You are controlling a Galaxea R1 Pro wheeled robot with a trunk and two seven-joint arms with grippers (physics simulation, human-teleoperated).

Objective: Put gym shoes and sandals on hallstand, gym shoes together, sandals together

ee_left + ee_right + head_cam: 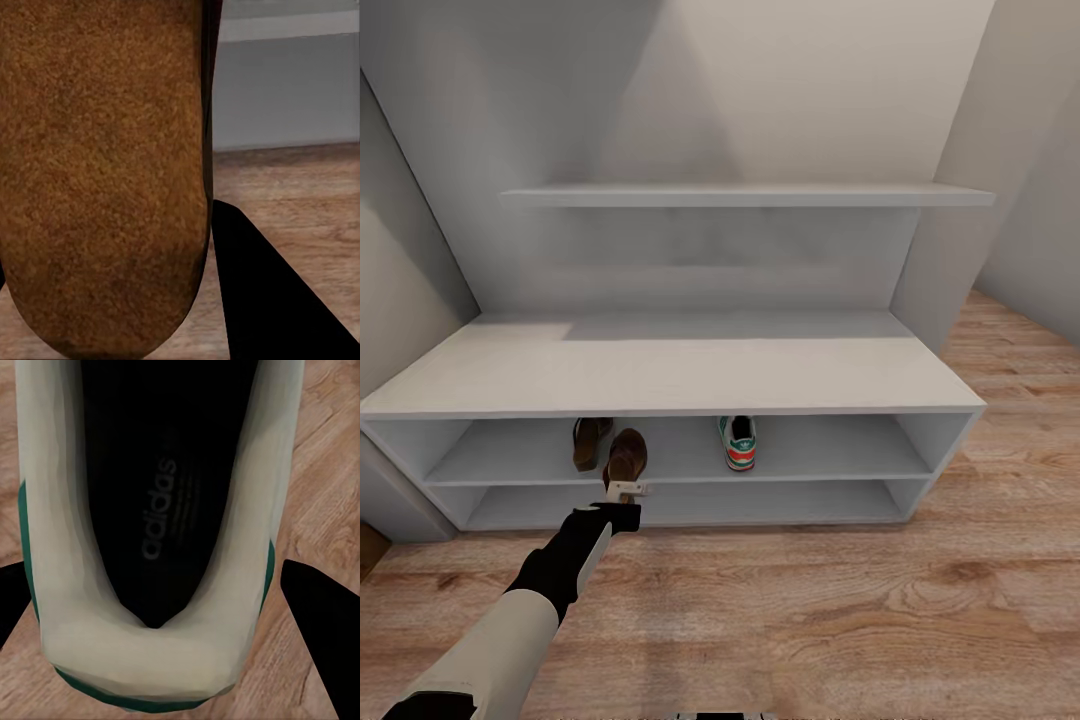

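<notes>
- One brown sandal (589, 441) lies on the upper shelf of the hallstand (660, 375).
- The left tool (626, 490) holds the other sandal (627, 457) beside it.
- A gym shoe (739, 442) sits farther right.
- The right tool (161, 607) straddles another gym shoe (142, 660) over the floor (322, 472); grip unclear.

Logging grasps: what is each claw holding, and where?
Left claw grips a brown sandal by its near end. Right claw appears to hold a gym shoe at its heel.

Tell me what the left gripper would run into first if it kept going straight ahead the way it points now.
Probably nothing at once: the left gripper, holding a sandal, points into the rack's upper shelf opening. The back panel would likely come first; depth is unclear.
</notes>
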